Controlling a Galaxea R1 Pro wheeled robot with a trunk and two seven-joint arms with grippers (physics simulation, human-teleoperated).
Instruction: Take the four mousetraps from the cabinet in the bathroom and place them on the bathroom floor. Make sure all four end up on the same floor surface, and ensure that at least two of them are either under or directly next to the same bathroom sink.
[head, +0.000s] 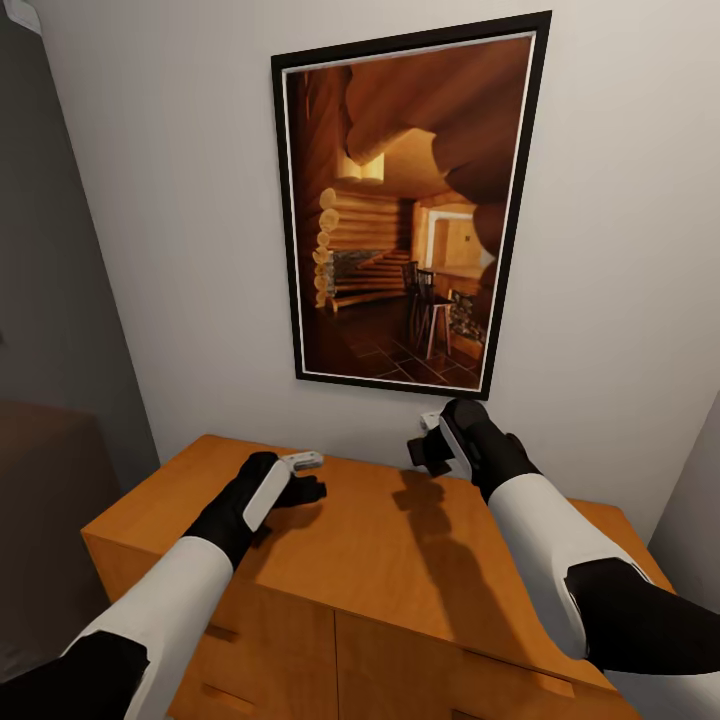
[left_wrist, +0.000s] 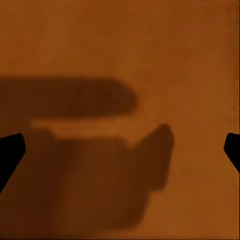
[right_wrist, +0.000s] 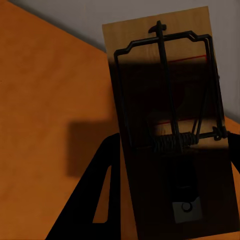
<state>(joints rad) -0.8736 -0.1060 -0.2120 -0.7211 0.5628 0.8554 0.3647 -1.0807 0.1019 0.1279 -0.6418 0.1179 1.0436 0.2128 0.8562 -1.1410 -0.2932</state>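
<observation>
A: Where's the trap?

B: One mousetrap (right_wrist: 167, 125) sits between the right gripper's (head: 432, 452) jaws, lifted clear of the cabinet (head: 370, 540) top, right of centre in the head frame. In the right wrist view the board runs lengthwise between the dark fingers (right_wrist: 102, 185), wire side facing the camera. The jaws look closed on its edges.

A: Why hold it that way?

B: Probably so the flat board stays level for carrying to the floor.

A: And the left gripper (head: 300, 478)?

B: Low over the bare cabinet top, left of centre, beneath the picture (head: 405, 205). Its jaws are spread wide and empty, likely just waiting.
</observation>
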